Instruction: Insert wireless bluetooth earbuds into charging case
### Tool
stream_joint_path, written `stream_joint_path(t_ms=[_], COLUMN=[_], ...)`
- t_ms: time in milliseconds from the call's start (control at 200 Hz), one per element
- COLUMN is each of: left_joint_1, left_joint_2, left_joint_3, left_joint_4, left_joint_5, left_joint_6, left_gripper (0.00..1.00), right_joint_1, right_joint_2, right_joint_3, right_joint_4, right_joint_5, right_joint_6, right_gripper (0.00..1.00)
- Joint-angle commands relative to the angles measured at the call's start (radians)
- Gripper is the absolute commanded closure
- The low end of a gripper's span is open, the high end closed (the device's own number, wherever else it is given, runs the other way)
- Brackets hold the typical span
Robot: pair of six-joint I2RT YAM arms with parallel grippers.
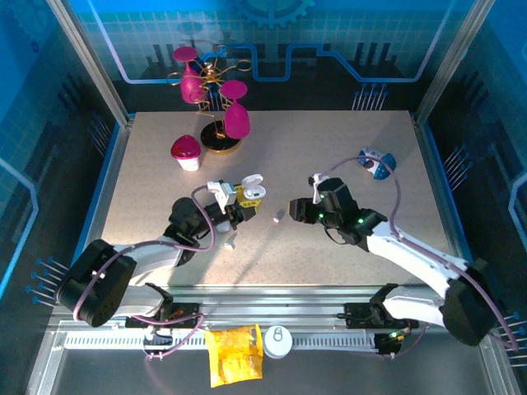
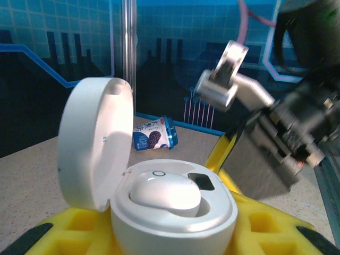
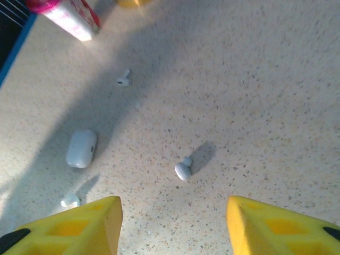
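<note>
Charging case [image 2: 170,231] in left jaws; right jaws apart.

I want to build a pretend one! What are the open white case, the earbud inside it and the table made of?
The case looks like smooth white plastic, with a soft sheen on its lid and rim. The earbud seems to be the same plastic but glossier: a bright highlight sits on top. The table looks matte, beige with dark specks, maybe laminate or stone.

a blue cup [image 1: 376,162], perhaps yogurt, lies tipped over.
</note>
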Motion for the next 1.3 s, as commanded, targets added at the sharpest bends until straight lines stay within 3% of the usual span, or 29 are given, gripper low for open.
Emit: stream_joint_path(t_ms=[0,480,846,1296], left_joint_1=[0.019,0.035,0.036,0.036], left_joint_2=[-0.038,-0.142,-0.213,-0.239], left_joint_3=[-0.019,-0.048,-0.044,-0.047], left_joint_4=[0.004,-0.073,-0.140,-0.176], left_joint_5=[0.026,0.030,0.017,0.013], left_joint_6=[-0.021,-0.011,0.004,0.016], left_gripper=[0.73,0.73,0.73,0.73], right_joint_1=[-0.005,0.055,0.133,0.097], right_joint_2=[0.113,0.517,0.550,0.585], right_joint_3=[0.008,0.281,0.267,0.254], right_joint_4=[0.057,-0.086,-0.039,-0.034], right_joint_5=[-0.070,-0.078,-0.128,-0.087], right_joint_6=[-0.001,-0.097,-0.002,-0.001], right_gripper=[0.46,0.54,0.54,0.54])
